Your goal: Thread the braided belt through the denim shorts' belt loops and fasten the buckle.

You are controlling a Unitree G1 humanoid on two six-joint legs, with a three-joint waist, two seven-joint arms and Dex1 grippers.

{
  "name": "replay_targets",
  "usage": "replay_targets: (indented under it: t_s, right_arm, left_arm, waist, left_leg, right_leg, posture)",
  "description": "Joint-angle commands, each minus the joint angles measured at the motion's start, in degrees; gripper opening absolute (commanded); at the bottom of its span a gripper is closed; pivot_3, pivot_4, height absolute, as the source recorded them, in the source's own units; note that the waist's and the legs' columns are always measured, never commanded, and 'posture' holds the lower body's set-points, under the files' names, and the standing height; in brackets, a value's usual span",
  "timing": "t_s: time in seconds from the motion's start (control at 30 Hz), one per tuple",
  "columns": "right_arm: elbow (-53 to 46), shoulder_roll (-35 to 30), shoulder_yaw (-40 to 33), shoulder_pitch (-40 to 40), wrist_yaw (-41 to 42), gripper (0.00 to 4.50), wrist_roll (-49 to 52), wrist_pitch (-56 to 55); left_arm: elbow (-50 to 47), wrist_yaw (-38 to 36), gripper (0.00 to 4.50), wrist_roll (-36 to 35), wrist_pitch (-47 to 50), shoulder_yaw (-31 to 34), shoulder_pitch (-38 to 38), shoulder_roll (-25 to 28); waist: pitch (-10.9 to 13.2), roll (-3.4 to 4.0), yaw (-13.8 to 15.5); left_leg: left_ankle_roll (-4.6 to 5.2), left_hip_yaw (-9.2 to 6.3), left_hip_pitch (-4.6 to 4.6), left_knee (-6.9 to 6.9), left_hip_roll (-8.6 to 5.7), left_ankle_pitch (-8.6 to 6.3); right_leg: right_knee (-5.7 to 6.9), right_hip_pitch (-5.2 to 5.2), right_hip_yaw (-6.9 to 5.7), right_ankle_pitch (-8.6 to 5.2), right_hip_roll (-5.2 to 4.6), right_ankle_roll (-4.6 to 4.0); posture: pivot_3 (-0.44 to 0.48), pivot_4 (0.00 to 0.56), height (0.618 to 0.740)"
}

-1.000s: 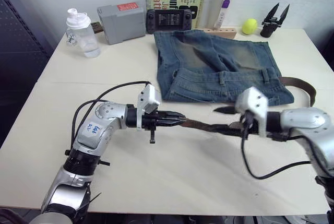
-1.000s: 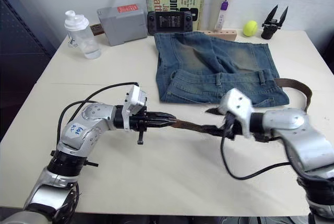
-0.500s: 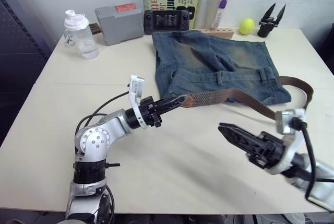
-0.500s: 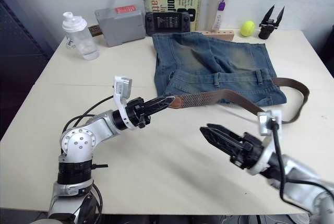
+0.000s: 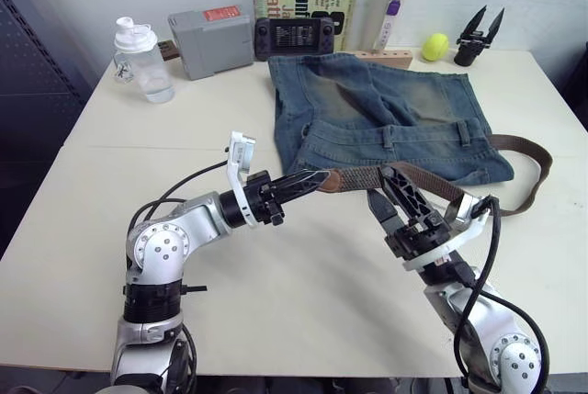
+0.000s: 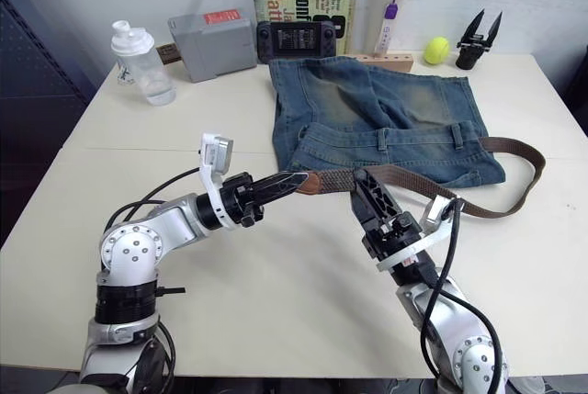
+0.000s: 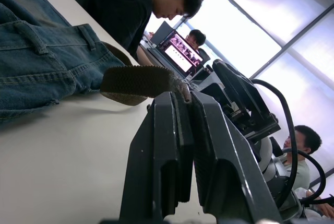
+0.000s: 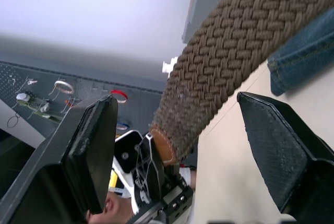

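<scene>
1. Since half a second ago, the right claw (image 5: 390, 194) has swung up from the lower right toward mid-frame, its fingers spread on either side of the long dark-brown braided belt (image 5: 386, 175), not gripping it, probably to take over the strap.
2. Blue denim shorts with faded yellowish patches (image 5: 377, 114) lie flat at upper centre on the pale counter (image 5: 303, 293), waistband nearest the robot, so the belt loops (image 5: 390, 135) face the arms.
3. Left claw (image 5: 312, 176) is clenched on the belt's tan leather tip, holding it raised just off the waistband; no loop is threaded.
4. Along the top edge stand a grey box (image 5: 211, 40), a clear shaker bottle (image 5: 142, 56) and a yellow ball (image 5: 435, 46), well clear of the work.
</scene>
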Motion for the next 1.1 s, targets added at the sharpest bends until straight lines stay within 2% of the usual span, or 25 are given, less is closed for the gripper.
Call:
replay_targets:
  t_s: [0.03,0.3,0.33,0.4,0.43,0.5,0.53,0.6,0.8,0.83,0.87,0.9,1.0,1.1]
  right_arm:
    - [0.1,0.8,0.1,-0.8,0.7,3.93,-1.2,-1.4]
    - [0.6,2.3,0.1,-0.6,1.3,3.93,-2.3,-2.4]
    - [0.5,2.5,0.1,-0.6,1.3,3.43,-2.2,-2.5]
    - [1.0,2.7,0.3,-0.6,1.4,2.86,-2.6,-2.4]
    - [1.1,2.7,0.3,-0.6,1.5,2.26,-2.7,-2.3]
    - [1.0,2.7,0.3,-0.7,2.1,1.49,-2.7,-2.2]
    - [1.0,2.8,0.2,-0.7,2.2,0.89,-2.8,-2.2]
    - [1.3,2.8,0.1,-0.8,2.2,0.05,-2.8,-2.3]
    - [1.3,3.1,-1.1,-0.8,3.8,0.05,-2.8,-3.0]
    - [1.4,3.3,-1.6,-0.7,4.0,0.00,-2.7,-3.4]
    - [1.5,3.4,-2.2,-0.7,4.2,0.00,-2.7,-3.7]
    - [1.6,3.2,-3.0,-0.6,4.5,0.00,-2.9,-4.1]
    - [2.1,2.5,-6.5,-0.4,4.9,0.00,-1.8,-5.6]
    - [2.8,1.0,-11.2,0.3,5.4,0.00,-0.5,-6.7]
  left_arm:
    - [-1.5,-0.9,0.00,-1.6,-0.2,-0.6,-1.1,0.4]
    - [-1.4,-0.9,0.00,-1.8,-0.2,-0.4,-1.1,1.1]
    - [-1.4,-0.9,0.00,-1.9,-0.2,-0.4,-1.1,1.2]
    - [-1.4,-0.9,0.00,-2.0,0.0,-0.4,-1.0,1.4]
    - [-1.4,-0.9,0.00,-2.0,0.1,-0.5,-0.9,1.5]
    - [-1.4,-1.0,0.00,-1.8,0.1,-0.7,-0.9,1.7]
    - [-1.5,-1.1,0.00,-1.4,0.0,-0.9,-0.8,1.8]
    - [-1.4,-1.0,0.00,-1.1,0.0,-1.2,-0.9,1.9]
    - [-1.6,-1.4,0.00,4.1,-1.9,-5.2,-1.0,4.0]
    - [-1.8,-2.2,0.86,4.7,-2.4,-6.0,-1.1,4.5]
    - [-2.1,-3.1,1.00,5.5,-3.0,-6.9,-1.2,5.1]
    - [-2.1,-3.5,1.35,7.0,-4.1,-7.8,-1.5,5.7]
    - [-0.6,-5.7,2.77,12.0,-8.7,-10.0,-2.4,7.2]
    - [3.1,-9.6,4.15,23.2,-19.7,-15.8,-4.4,9.5]
  waist:
    - [0.0,0.00,0.1]
    - [0.0,0.00,0.0]
    - [0.0,0.00,0.0]
    - [0.0,0.00,0.0]
    - [0.0,0.00,0.0]
    - [0.0,0.00,0.0]
    - [0.0,0.00,0.0]
    - [0.0,0.00,0.0]
    - [0.0,0.01,0.0]
    - [0.0,0.01,0.1]
    - [0.0,0.01,0.1]
    - [0.0,0.01,0.1]
    - [0.0,0.02,0.1]
    - [0.0,0.04,0.2]
  left_leg:
    - [0.00,0.01,0.00,0.00,0.00,0.00]
    - [0.00,0.02,0.00,-0.02,0.00,0.00]
    - [0.00,0.02,0.00,-0.03,0.00,0.00]
    - [0.00,0.01,0.00,-0.03,0.00,0.00]
    - [0.00,0.02,0.00,-0.03,0.00,0.00]
    - [0.00,0.02,0.00,-0.03,0.00,0.00]
    - [0.00,0.02,0.00,-0.03,0.00,0.00]
    - [0.00,0.02,0.00,-0.04,0.00,0.00]
    - [0.00,0.02,0.00,-0.04,0.00,0.00]
    - [0.00,0.02,0.00,-0.05,0.00,0.00]
    - [0.00,0.03,0.00,-0.05,0.00,0.00]
    - [0.00,0.04,0.00,-0.05,-0.01,0.00]
    - [0.00,0.08,-0.01,-0.05,-0.02,0.00]
    - [0.00,0.15,0.00,-0.07,-0.01,0.00]
  right_leg:
    - [0.00,0.00,0.01,0.00,0.00,0.00]
    - [-0.01,-0.01,0.02,0.00,-0.01,0.00]
    - [-0.01,-0.01,0.03,0.00,-0.01,0.00]
    - [-0.01,-0.02,0.03,0.00,-0.01,0.00]
    - [-0.01,-0.02,0.03,0.00,-0.01,0.00]
    - [-0.01,-0.02,0.03,0.00,-0.02,0.00]
    - [-0.02,-0.02,0.03,0.00,-0.02,0.00]
    - [-0.02,-0.02,0.04,0.00,-0.01,0.00]
    - [-0.02,-0.02,0.04,0.00,-0.01,0.00]
    - [-0.02,-0.02,0.04,0.00,-0.01,-0.01]
    - [-0.02,-0.02,0.04,0.00,-0.01,-0.01]
    - [-0.03,-0.02,0.04,0.00,-0.01,-0.01]
    - [-0.05,-0.03,0.05,0.00,-0.01,-0.01]
    - [-0.06,-0.04,0.06,-0.01,0.00,-0.01]
  posture:
    - [0.000,0.150,0.731]
    - [0.000,0.150,0.731]
    - [0.000,0.150,0.731]
    - [0.000,0.150,0.731]
    - [0.000,0.150,0.731]
    - [0.000,0.150,0.731]
    - [0.000,0.150,0.731]
    - [0.000,0.150,0.731]
    - [0.000,0.150,0.731]
    - [0.000,0.150,0.731]
    - [0.000,0.150,0.731]
    - [0.000,0.150,0.731]
    - [0.000,0.150,0.731]
    - [0.000,0.150,0.731]
